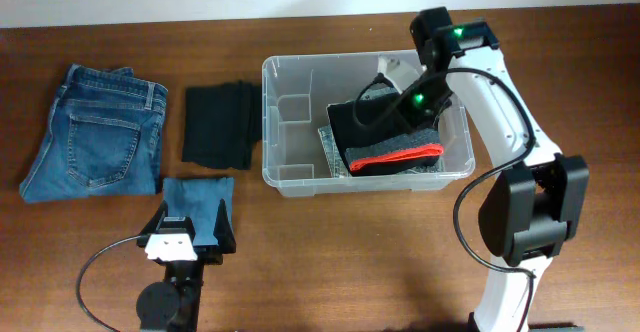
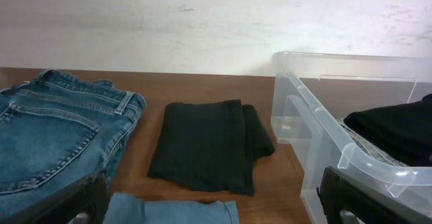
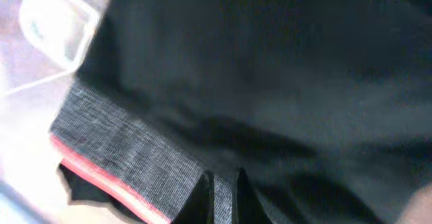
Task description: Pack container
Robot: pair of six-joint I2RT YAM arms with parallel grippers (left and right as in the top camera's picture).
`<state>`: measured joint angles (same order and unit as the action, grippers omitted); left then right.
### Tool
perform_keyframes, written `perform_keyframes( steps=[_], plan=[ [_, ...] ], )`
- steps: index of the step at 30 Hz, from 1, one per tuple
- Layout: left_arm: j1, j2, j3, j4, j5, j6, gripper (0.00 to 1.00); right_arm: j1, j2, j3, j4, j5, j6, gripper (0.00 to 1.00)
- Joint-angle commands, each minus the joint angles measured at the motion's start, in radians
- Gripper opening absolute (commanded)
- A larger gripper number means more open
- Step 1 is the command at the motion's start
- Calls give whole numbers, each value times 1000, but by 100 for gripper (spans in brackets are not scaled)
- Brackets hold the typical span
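Observation:
The clear plastic container [image 1: 300, 64] stands at the table's centre right. Inside it lies a folded black garment [image 1: 385, 137] with a grey and red band, on top of a grey patterned cloth [image 1: 333, 155]. My right gripper [image 1: 408, 105] is down in the container, and in the right wrist view its fingers [image 3: 223, 191] are shut above that garment [image 3: 256, 82]. My left gripper [image 1: 193, 229] is open over a folded light blue cloth [image 1: 197, 200] at the front left. The left wrist view shows its fingers [image 2: 212, 198] wide apart and the container [image 2: 317, 116] to the right.
Folded blue jeans [image 1: 95, 132] lie at the far left and a folded black cloth [image 1: 220, 124] lies between them and the container. Both show in the left wrist view: the jeans [image 2: 54, 136] and the black cloth [image 2: 209, 143]. The container's left quarter holds nothing.

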<state>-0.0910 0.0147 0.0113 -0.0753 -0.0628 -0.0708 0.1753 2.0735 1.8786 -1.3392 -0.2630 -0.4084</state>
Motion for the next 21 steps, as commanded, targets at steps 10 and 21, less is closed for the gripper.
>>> perform_keyframes(
  steps=[10,21],
  plan=[
    [5,-8,-2,-4,4,16,99,1,-14,-329,226,190,230,4],
    [5,-8,-2,-4,4,16,99,-23,-106,214,-33,65,262,4]
  ],
)
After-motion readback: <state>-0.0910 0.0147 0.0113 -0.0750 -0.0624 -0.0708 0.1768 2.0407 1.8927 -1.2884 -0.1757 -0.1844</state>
